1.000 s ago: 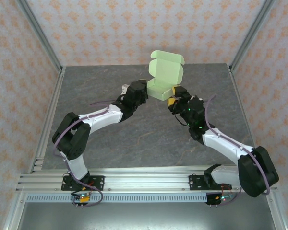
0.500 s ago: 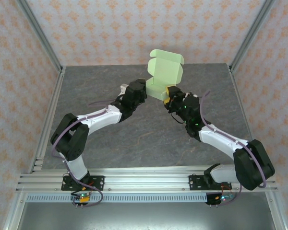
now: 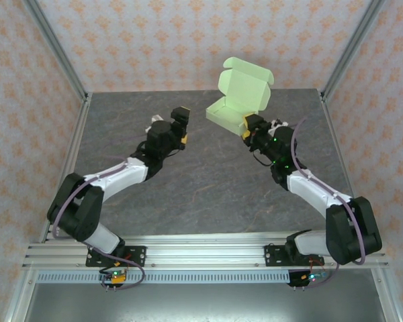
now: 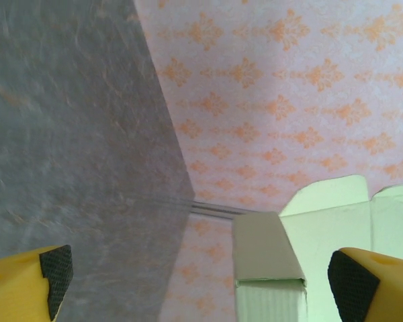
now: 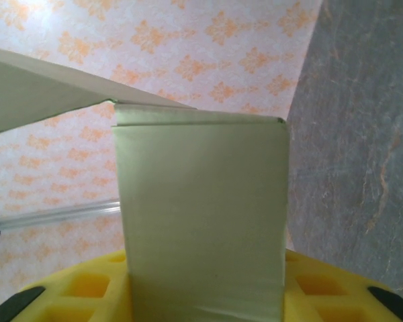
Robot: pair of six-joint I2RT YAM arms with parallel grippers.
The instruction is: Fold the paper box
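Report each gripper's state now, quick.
Left gripper: open, holding nothing.
Right gripper: closed on a side wall of the paper box.

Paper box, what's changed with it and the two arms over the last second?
The left gripper let go of the box, opened wide and pulled back to its left. The right gripper took hold of the box's right wall and carried it a little to the right, turning it slightly. The lid stayed up and open.
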